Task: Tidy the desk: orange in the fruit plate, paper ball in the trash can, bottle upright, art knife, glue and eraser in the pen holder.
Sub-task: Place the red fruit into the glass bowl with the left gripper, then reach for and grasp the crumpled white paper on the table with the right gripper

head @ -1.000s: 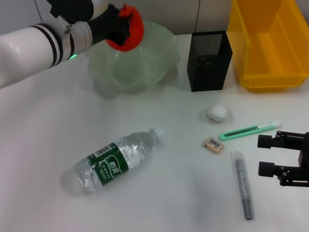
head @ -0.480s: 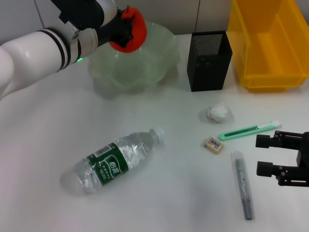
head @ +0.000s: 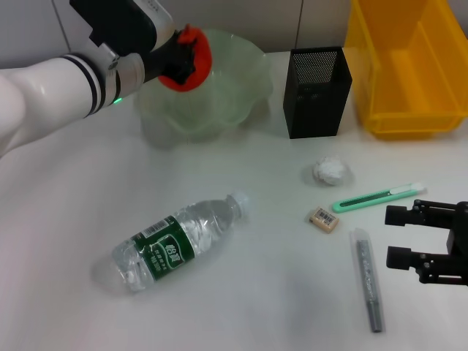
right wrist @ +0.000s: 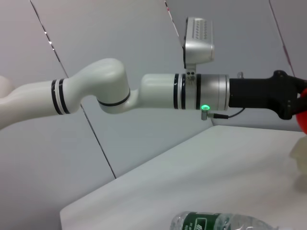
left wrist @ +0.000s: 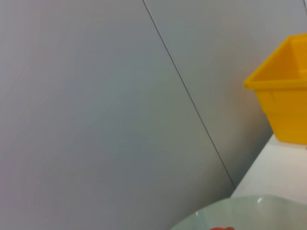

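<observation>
My left gripper (head: 184, 60) is shut on the orange (head: 202, 53) and holds it over the translucent green fruit plate (head: 234, 80) at the back. The bottle (head: 175, 245) lies on its side in the middle of the table. The paper ball (head: 330, 170), green art knife (head: 376, 197), eraser (head: 324, 219) and grey glue stick (head: 367, 279) lie at the right. The black mesh pen holder (head: 316, 91) stands behind them. My right gripper (head: 391, 236) is open and empty, just right of the glue stick. The right wrist view shows the bottle (right wrist: 216, 224) too.
A yellow bin (head: 409, 66) stands at the back right beside the pen holder; it also shows in the left wrist view (left wrist: 285, 105). A grey panelled wall runs behind the table. The white table (head: 66, 219) is bare left of the bottle.
My left gripper has moved the orange down, lower into the fruit plate. My right gripper has crept a little left.
</observation>
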`<action>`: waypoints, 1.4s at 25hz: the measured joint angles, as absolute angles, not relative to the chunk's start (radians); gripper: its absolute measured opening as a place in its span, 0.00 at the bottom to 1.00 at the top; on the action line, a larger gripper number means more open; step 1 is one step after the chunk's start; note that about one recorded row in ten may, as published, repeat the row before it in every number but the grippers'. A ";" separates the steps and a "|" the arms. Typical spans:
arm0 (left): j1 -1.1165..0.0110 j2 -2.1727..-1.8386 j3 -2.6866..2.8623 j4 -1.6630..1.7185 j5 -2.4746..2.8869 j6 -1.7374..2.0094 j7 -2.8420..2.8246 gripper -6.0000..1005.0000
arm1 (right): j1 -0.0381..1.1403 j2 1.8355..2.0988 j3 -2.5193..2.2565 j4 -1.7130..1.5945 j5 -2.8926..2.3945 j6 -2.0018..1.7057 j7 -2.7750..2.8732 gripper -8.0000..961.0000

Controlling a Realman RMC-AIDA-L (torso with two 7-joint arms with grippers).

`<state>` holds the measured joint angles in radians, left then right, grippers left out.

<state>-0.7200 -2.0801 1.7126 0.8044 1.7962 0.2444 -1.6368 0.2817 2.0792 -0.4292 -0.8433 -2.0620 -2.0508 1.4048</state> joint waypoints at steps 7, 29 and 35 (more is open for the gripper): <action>-0.721 -2.080 1.710 0.793 1.796 0.240 -1.636 0.09 | 0.285 2.077 -0.430 -0.830 -2.063 -2.049 1.401 0.76; -0.721 -2.080 1.716 0.791 1.797 0.245 -1.635 0.39 | 0.287 2.079 -0.429 -0.830 -2.063 -2.048 1.400 0.76; -0.714 -2.080 1.714 0.803 1.797 0.250 -1.644 0.41 | 0.286 2.080 -0.429 -0.830 -2.063 -2.046 1.401 0.76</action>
